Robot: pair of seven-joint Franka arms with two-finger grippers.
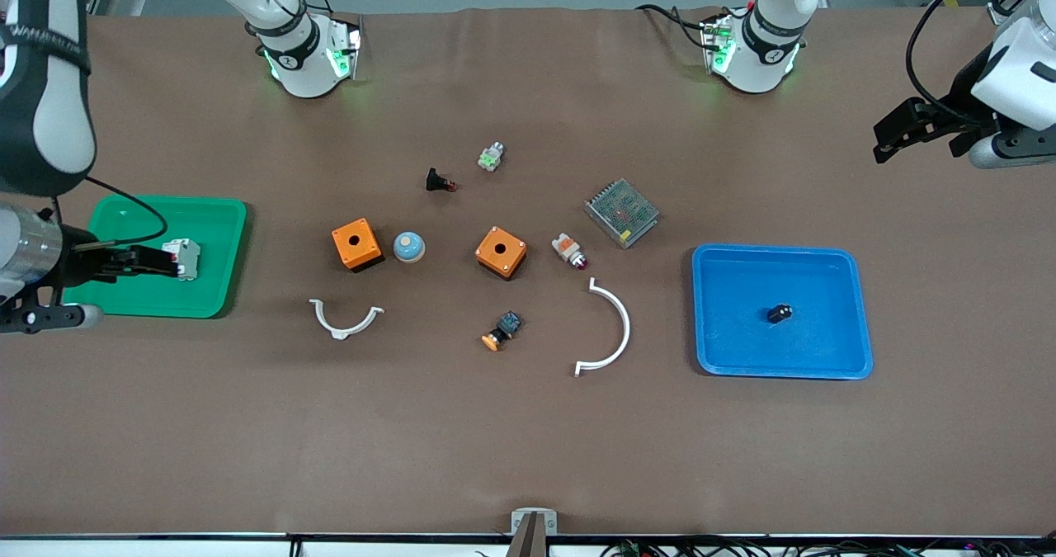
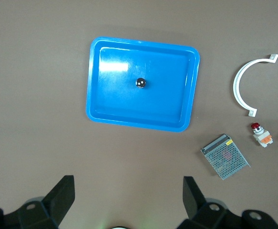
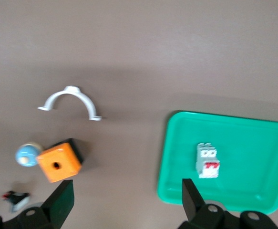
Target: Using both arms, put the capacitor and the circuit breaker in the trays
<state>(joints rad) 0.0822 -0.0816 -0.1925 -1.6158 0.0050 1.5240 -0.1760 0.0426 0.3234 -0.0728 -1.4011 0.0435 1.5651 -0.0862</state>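
Observation:
The capacitor (image 1: 780,313), a tiny black cylinder, lies in the blue tray (image 1: 850,351); it also shows in the left wrist view (image 2: 141,83). The circuit breaker (image 1: 185,259), white-grey with red levers, lies in the green tray (image 1: 214,293) and shows in the right wrist view (image 3: 207,161). My left gripper (image 1: 887,140) hangs open and empty, high over the table at the left arm's end; its jaws (image 2: 128,198) hold nothing. My right gripper (image 1: 157,261) is open and empty, raised over the green tray's edge, clear of the breaker; its jaws (image 3: 127,200) hold nothing.
Between the trays lie two orange boxes (image 1: 356,243) (image 1: 501,252), a blue dome (image 1: 408,247), two white curved clamps (image 1: 345,316) (image 1: 606,326), a mesh-covered unit (image 1: 621,212), a white-and-orange part (image 1: 569,250), a black push-button (image 1: 440,181) and an orange-capped button (image 1: 502,331).

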